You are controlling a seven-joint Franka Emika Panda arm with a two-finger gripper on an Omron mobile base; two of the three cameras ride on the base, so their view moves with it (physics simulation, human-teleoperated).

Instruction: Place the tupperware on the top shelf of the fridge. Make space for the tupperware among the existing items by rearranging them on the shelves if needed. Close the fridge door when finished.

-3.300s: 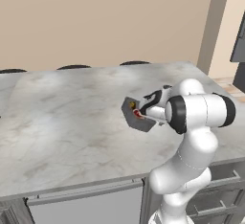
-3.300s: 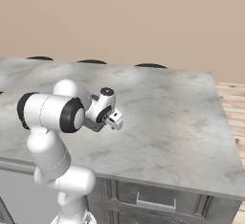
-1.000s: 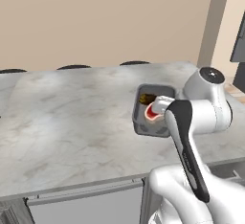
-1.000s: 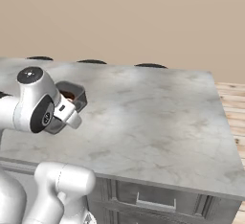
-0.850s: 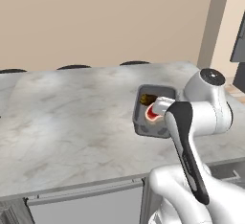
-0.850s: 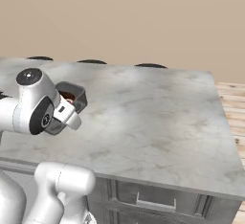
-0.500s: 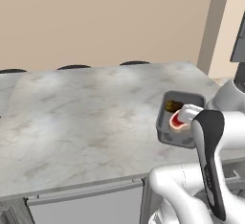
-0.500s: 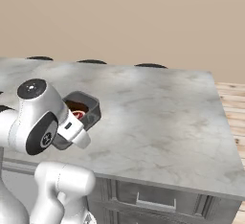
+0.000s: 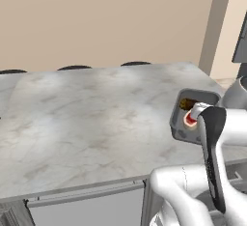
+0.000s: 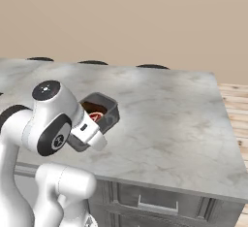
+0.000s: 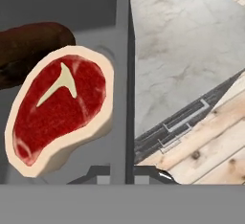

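the gripper [image 11: 120, 173] is clamped on the wall of the tupperware [image 9: 182, 120], holding it above the near right part of the marble counter [image 9: 96, 119]. inside lie a raw steak [image 11: 60, 106] and a dark brown piece [image 11: 28, 46] (beside each other).
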